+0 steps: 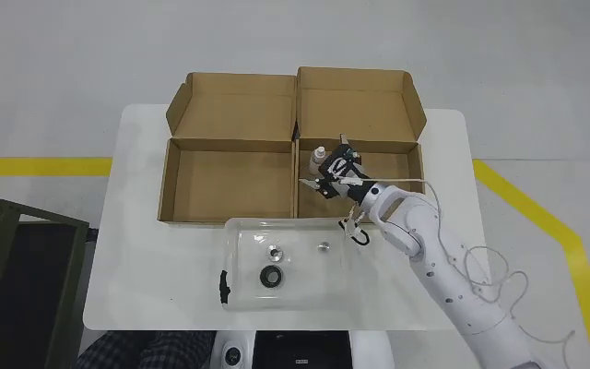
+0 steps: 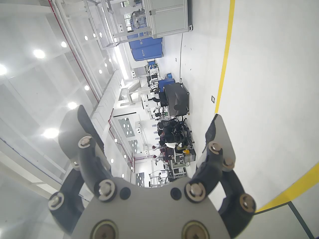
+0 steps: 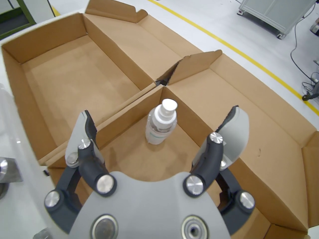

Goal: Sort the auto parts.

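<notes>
Fingers (image 3: 86, 128) of your R gripper (image 1: 334, 172) spread wide, empty, over the R box (image 3: 249, 125).
Spray bottle (image 3: 160, 125) stands upright in that box's corner by the divider wall, dead ahead of the tips, untouched, long axis vertical. Your next picks, I'd judge: black ring (image 1: 271, 276) & metal bits (image 1: 275, 252) in the clear tray (image 1: 241, 277), just robot-side of the box; R arm nearer. L gripper (image 2: 149, 114) also wide open, empty, facing the room.

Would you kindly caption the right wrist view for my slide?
Open right gripper facing an upright bottle in a cardboard box.
</notes>
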